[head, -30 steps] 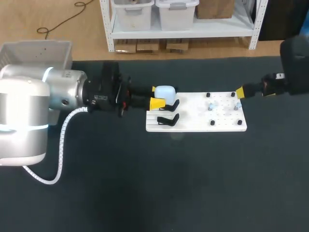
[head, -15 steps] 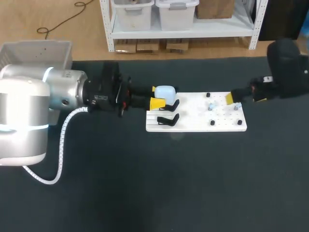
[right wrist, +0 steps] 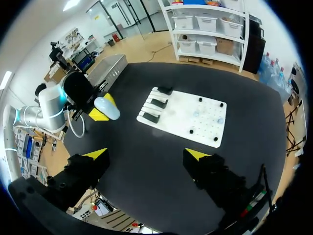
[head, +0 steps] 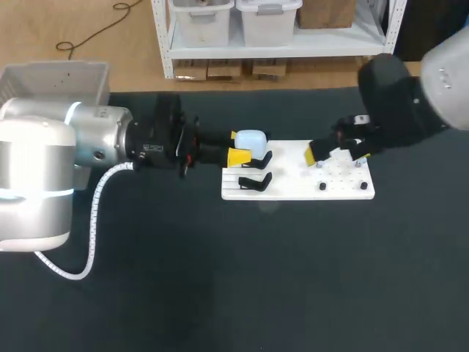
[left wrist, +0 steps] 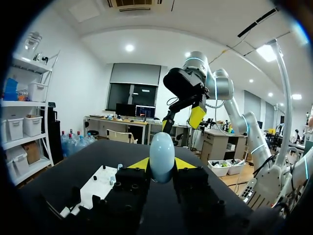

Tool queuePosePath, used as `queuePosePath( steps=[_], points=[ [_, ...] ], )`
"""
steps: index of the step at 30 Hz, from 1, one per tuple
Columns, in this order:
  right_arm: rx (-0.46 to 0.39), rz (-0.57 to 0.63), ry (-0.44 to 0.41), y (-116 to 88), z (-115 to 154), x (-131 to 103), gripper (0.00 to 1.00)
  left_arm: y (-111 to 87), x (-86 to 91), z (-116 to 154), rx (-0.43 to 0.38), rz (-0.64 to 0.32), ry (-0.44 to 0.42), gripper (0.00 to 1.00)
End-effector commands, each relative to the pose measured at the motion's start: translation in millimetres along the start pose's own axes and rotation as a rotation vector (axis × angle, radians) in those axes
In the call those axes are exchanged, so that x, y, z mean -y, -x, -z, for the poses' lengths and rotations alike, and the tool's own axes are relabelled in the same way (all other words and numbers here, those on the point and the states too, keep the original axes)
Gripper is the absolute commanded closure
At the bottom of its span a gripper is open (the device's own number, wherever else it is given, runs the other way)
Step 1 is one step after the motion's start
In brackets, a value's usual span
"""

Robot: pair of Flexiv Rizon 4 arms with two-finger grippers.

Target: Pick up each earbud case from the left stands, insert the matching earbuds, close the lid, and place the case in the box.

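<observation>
Gripping the pale blue earbud case (head: 250, 138) between its yellow tips, the left gripper (head: 237, 147) sits at mid-frame, by the white board's (head: 293, 187) left end. The right gripper (right wrist: 146, 155), spread wide and empty, hangs over the board's upper middle. A grey box (head: 55, 77) sits upper left.

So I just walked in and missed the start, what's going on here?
The left gripper is shut on a pale blue earbud case, holding it near the black stands at the left end of the white board. The right gripper hangs open in the air above the board, where the small earbuds sit.
</observation>
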State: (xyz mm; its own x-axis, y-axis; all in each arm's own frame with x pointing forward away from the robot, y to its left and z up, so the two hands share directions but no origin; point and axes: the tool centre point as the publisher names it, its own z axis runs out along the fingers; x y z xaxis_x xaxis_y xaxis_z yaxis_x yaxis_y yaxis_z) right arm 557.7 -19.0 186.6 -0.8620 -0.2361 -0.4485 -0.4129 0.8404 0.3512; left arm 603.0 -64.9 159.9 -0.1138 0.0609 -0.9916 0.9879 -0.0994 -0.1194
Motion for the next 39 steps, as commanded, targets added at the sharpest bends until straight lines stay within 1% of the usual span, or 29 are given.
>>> queuePosePath(
  steps=[1, 16, 30, 39],
  points=[
    [-0.057, 0.013, 0.011, 10, -18, -9, 0.0, -0.3, -0.8, 0, 0.0, 0.0, -0.002, 1.0],
    [-0.079, 0.069, 0.035, 25, -34, -37, 0.0, -0.3, -0.8, 0, 0.0, 0.0, -0.002, 1.0],
    [-0.09, 0.084, 0.063, 36, -51, -45, 0.0, -0.3, -0.8, 0, 0.0, 0.0, -0.002, 1.0],
    [-0.101, 0.082, 0.068, 42, -58, -43, 0.0, -0.3, -0.8, 0, 0.0, 0.0, -0.002, 1.0]
  ],
)
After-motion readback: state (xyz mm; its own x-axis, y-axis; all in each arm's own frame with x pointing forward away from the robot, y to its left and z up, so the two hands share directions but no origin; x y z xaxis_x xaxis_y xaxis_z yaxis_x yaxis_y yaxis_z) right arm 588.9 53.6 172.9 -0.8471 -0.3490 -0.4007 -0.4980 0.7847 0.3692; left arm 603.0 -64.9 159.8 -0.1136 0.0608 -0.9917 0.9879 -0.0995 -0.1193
